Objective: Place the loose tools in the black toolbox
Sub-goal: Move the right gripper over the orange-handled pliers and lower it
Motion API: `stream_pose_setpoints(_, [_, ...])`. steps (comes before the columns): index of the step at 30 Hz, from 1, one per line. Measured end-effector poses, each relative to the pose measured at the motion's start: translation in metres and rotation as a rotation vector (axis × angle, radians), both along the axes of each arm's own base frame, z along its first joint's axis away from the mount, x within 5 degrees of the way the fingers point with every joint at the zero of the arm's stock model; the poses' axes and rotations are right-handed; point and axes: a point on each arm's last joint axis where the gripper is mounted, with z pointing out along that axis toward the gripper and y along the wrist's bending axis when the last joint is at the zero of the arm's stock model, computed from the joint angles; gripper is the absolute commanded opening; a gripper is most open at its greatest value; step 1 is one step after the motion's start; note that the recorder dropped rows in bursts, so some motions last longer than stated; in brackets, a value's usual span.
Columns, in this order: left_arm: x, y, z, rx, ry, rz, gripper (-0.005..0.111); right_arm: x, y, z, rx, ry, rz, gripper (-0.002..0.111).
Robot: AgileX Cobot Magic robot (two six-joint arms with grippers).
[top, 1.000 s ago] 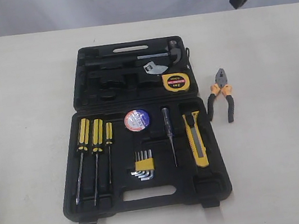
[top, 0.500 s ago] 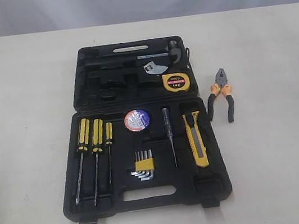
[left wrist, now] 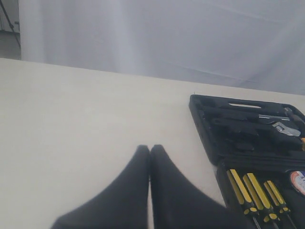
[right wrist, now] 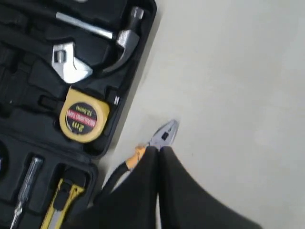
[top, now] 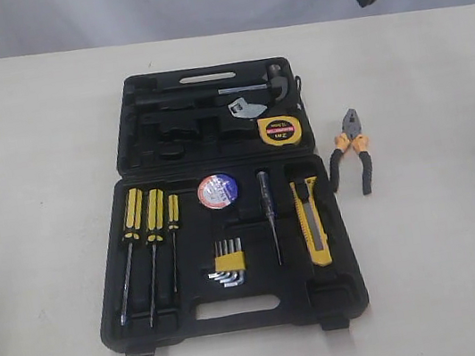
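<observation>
Only my right claw (right wrist: 157, 149) bobbed, closed and empty above the pliers (top: 351, 139), still lying outside the black toolbox (top: 347, 298), grab pending.

The exterior camera looks steeply down on the counter (top: 36, 219) from the toolbox's (top: 350, 291) handle side, with the whole box centred. The left wrist camera sits low and looks along the counter past its claw (left wrist: 149, 149) toward a white backdrop (left wrist: 167, 38), catching the screwdrivers (left wrist: 252, 191). The right wrist camera hangs closer, apparently almost straight down over the pliers (right wrist: 164, 133) and tape measure (right wrist: 84, 116). The exterior view shows these too.
</observation>
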Motion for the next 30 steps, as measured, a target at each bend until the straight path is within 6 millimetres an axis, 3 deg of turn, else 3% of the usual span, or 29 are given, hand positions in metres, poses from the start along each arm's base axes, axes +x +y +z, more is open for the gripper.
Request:
stream_pose_setpoints(11, [0.0,0.0,0.0,0.0,0.0,0.0,0.0,0.039,0.011,-0.034,0.129,-0.142,-0.077,-0.001])
stream_pose_setpoints(22, [0.0,0.0,0.0,0.0,0.0,0.0,0.0,0.048,0.011,-0.031,0.13,-0.254,-0.061,-0.001])
stream_pose_setpoints(26, [0.0,0.0,0.0,0.0,0.0,0.0,0.0,0.044,0.01,-0.034,0.038,-0.218,0.079,-0.001])
stream_pose_setpoints(30, [0.0,0.0,0.0,0.0,0.0,0.0,0.0,0.034,0.008,-0.04,-0.159,-0.117,0.481,-0.001])
